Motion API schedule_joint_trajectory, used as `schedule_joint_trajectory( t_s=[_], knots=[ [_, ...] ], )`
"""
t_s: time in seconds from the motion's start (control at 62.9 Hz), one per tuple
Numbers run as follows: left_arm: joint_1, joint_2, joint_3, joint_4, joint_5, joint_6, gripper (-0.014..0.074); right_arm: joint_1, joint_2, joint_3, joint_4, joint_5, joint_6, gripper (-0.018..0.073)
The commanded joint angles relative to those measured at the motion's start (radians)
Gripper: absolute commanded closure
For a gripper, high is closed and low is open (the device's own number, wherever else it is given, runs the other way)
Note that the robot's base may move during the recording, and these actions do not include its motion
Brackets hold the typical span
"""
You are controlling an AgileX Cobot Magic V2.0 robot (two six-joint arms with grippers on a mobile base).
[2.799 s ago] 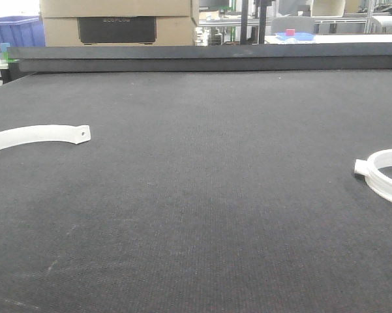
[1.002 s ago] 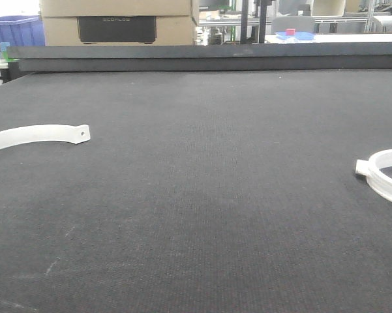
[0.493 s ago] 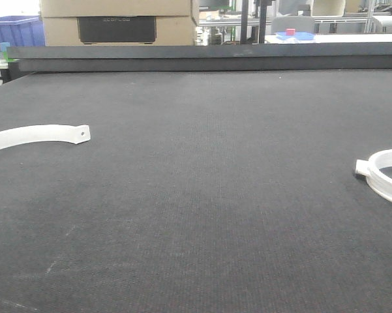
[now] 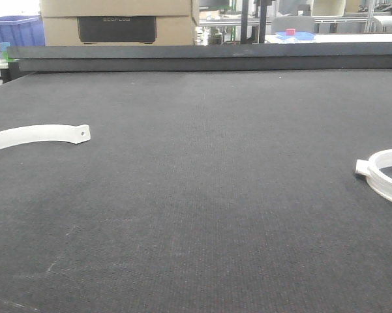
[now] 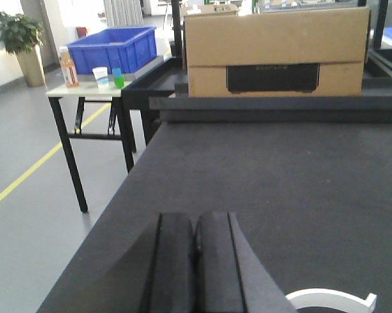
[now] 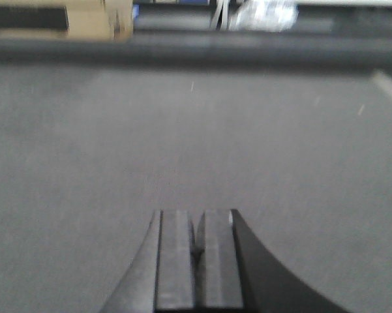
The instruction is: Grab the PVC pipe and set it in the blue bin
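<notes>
Front and wrist views of the black tabletop (image 4: 209,195) at an idle stage of the task. The left gripper (image 5: 195,228) hung low over the tabletop's left edge with its jaws pressed together and nothing between them. The right gripper (image 6: 197,225) was likewise closed and empty above bare cloth. Neither had anything to hold, which probably explains the closed, resting posture. No object could be named with certainty as the PVC pipe. The only white plastic parts were a curved strip (image 4: 39,135) with a hole in its end, lying flat at the left edge just beside the left gripper, and a ring (image 4: 385,173) lying flat at the right edge. Whether either was the piece meant could not be told.

The blue bin (image 5: 111,49) stood off the tabletop on a small side table (image 5: 85,91), beyond the far left corner and beside a cardboard box (image 5: 274,39). Because the bin was set apart from the work surface, delivery would likely call for a long leftward reach or a move of the base. No grasp had yet been made.
</notes>
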Motion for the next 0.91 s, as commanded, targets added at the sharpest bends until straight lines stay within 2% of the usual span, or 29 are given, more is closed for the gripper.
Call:
schedule_joint_trajectory(
  t_s=[0.0, 0.27, 0.429, 0.891],
  knots=[
    [0.003, 0.051, -0.022, 0.004, -0.030, -0.006, 0.0707, 0.002, 0.079, -0.006, 0.016, -0.011, 0.002, 0.0722],
    [0.003, 0.172, -0.024, -0.016, -0.037, -0.006, 0.0707, 0.005, 0.168, -0.006, 0.019, -0.016, 0.002, 0.0722],
    [0.003, 0.173, -0.024, -0.022, -0.078, -0.006, 0.0707, 0.005, 0.168, -0.006, 0.025, -0.075, 0.002, 0.0722],
    [0.003, 0.173, -0.024, -0.027, -0.125, -0.006, 0.0707, 0.005, 0.193, -0.006, 0.033, -0.044, 0.002, 0.0722]
  ],
)
